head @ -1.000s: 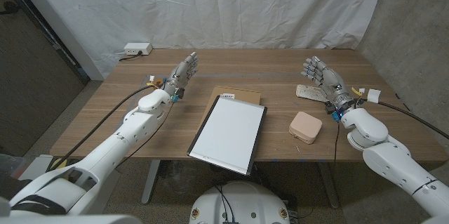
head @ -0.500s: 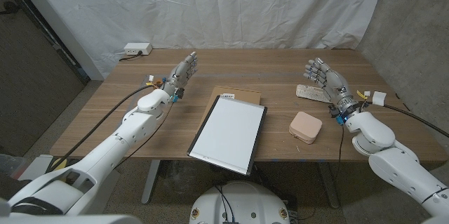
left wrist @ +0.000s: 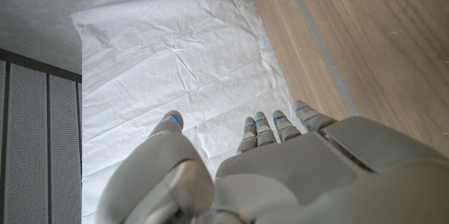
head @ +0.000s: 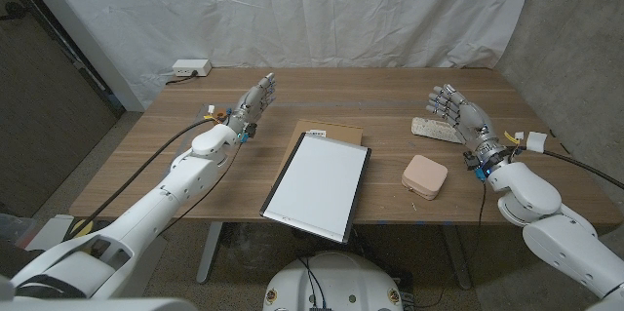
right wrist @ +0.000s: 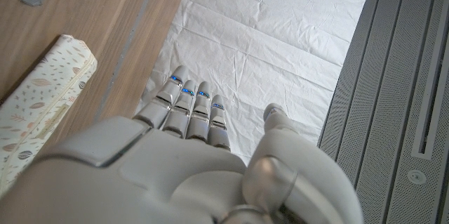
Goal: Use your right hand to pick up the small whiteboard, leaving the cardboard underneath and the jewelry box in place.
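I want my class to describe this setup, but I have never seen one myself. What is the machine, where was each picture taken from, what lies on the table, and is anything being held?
This is a two-armed robot with finger hands, standing at a wooden table. One picture looks down from its head; the other two come from cameras on its wrists, looking along the palms of its hands. The left hand and right hand are both raised, fingers apart, holding nothing. On the table lie a small whiteboard with cardboard under it, a pinkish jewelry box, a patterned pouch beside the right hand, and a white box at the far edge.
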Controlling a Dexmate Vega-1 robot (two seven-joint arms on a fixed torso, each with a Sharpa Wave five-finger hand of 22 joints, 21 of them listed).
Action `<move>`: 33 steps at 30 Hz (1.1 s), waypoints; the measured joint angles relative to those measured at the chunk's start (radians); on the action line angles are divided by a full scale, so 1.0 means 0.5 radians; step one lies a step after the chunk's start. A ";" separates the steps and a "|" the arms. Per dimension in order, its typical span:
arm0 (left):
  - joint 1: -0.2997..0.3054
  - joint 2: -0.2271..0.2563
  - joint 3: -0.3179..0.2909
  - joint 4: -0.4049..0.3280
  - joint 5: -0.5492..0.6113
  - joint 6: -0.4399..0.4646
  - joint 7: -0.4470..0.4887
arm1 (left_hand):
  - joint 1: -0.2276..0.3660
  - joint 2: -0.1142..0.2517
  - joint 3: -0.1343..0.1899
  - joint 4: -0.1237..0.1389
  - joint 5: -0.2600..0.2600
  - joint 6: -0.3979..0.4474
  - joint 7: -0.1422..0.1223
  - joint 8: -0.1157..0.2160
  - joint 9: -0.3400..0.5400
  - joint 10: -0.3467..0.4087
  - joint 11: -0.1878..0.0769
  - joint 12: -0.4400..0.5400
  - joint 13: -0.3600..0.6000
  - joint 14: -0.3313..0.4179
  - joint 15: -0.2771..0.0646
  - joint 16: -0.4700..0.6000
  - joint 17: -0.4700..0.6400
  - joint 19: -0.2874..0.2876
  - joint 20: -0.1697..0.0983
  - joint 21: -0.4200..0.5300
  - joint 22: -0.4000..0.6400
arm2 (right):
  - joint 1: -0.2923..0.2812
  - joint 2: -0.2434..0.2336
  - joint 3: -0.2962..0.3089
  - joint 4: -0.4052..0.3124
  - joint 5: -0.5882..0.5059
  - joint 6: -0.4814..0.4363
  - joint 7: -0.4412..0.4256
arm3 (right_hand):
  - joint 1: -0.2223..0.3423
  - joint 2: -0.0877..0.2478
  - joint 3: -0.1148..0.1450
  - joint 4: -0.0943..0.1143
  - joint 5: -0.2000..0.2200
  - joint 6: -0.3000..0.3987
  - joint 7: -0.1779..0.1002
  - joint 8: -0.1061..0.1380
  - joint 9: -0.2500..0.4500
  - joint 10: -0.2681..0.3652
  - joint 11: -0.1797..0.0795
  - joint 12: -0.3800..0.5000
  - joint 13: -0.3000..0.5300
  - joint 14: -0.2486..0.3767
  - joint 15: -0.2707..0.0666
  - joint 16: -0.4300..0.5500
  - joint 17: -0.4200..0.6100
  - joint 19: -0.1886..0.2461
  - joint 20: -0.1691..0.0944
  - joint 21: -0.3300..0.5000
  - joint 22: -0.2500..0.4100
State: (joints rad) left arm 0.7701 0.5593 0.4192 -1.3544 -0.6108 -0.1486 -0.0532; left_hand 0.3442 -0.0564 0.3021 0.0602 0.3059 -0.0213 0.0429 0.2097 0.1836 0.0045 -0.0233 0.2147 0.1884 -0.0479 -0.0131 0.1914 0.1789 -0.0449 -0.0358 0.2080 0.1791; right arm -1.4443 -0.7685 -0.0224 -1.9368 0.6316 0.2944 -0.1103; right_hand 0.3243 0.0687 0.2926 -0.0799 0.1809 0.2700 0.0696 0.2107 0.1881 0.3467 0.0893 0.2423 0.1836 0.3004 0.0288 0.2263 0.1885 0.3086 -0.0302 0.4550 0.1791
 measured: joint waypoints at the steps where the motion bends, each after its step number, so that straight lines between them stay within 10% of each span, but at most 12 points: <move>1: -0.002 -0.002 0.002 0.001 0.001 0.000 0.000 | 0.000 0.000 0.000 0.000 0.000 0.000 0.000 0.000 0.000 0.000 0.000 0.000 0.000 0.000 0.000 0.000 0.000 0.004 0.004 0.000 0.000 | -0.008 0.001 0.007 -0.004 0.000 0.004 0.006 | 0.000 0.000 0.000 0.000 0.000 0.000 0.000 0.000 0.000 0.001 -0.001 0.000 0.000 0.000 0.000 0.000 0.000 -0.001 0.000 0.000 0.000; 33: -0.054 -0.018 0.012 0.055 0.006 -0.001 -0.034 | 0.027 0.026 0.000 -0.017 -0.015 0.029 0.014 0.000 0.000 0.010 0.010 0.000 0.000 0.031 0.009 0.000 0.000 0.061 0.010 0.000 -0.005 | -0.239 0.013 0.183 -0.156 -0.026 0.018 0.145 | 0.000 0.000 -0.008 -0.008 0.000 0.000 0.000 -0.009 0.010 0.032 -0.011 0.000 0.000 0.032 -0.011 0.000 0.000 0.050 -0.015 0.000 0.010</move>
State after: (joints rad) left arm 0.7432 0.5502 0.4254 -1.3270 -0.6080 -0.1490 -0.0701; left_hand 0.3575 -0.0433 0.3021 0.0518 0.2984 -0.0066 0.0500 0.2097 0.1836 0.0097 -0.0181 0.2148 0.1883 -0.0326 -0.0084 0.1914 0.1789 -0.0144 -0.0307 0.2080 0.1767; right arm -1.5639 -0.7620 0.0691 -2.0148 0.6188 0.3035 -0.0379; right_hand 0.3243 0.0687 0.2885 -0.0839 0.1810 0.2699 0.0696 0.2060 0.1933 0.3627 0.0840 0.2422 0.1835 0.3164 0.0234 0.2263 0.1884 0.3334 -0.0376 0.4550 0.1840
